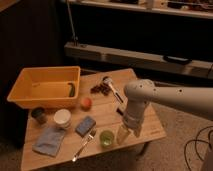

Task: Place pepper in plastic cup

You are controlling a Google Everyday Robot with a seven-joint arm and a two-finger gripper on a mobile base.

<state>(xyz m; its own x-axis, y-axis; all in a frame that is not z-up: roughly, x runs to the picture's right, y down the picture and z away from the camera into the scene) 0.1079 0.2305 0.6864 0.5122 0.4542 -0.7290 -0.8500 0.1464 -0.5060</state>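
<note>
Nearest me lies a thin metal fork [84, 145] at the six o'clock edge of the slatted wooden surface [149, 126], with a crumpled blue cloth [49, 140] at its nine o'clock. A small see-through green cup [106, 138], likely the plastic one meant, stands at the fork's three o'clock, mouth up, ready to take something. The claw [123, 134] hangs from the smooth white arm [150, 95] just beside that cup, at its three o'clock. Whether it is wide or narrow I cannot tell; no pepper shows in it. The pepper [71, 90], dark green, slim and curved, lies inside the yellow bin [30, 102] at ten o'clock, well apart, so fetching it seems the job ahead.
</note>
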